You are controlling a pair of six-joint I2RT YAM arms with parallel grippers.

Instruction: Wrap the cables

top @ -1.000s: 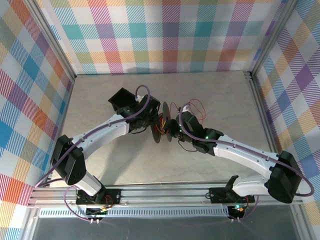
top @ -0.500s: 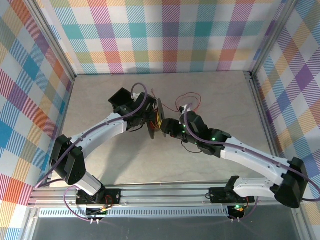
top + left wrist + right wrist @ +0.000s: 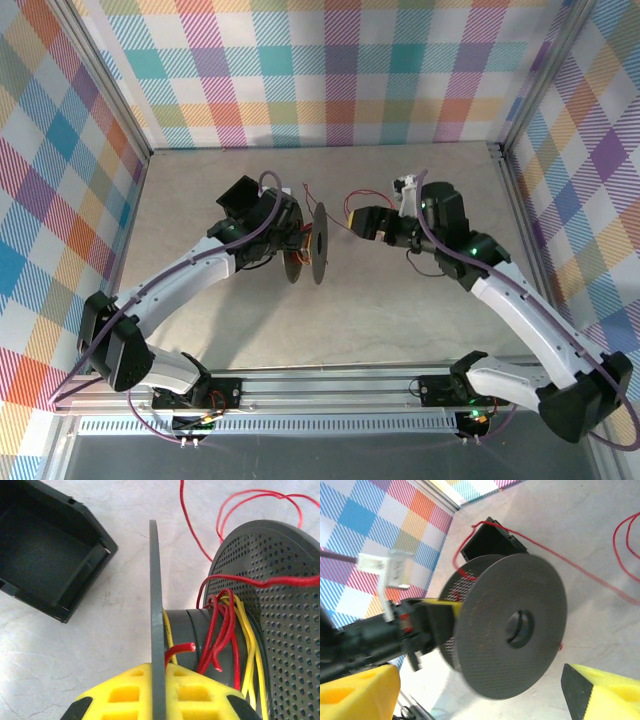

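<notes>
An overhead camera looks down on the table; both wrist cameras closely face the spool.

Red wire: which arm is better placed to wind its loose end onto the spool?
Right. The right gripper is open and free near the wire; the left gripper is shut on the spool.

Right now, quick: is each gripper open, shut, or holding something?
Left gripper: shut on the spool, clamping one flange.
Right gripper: open, holding nothing, apart from the spool.
</notes>
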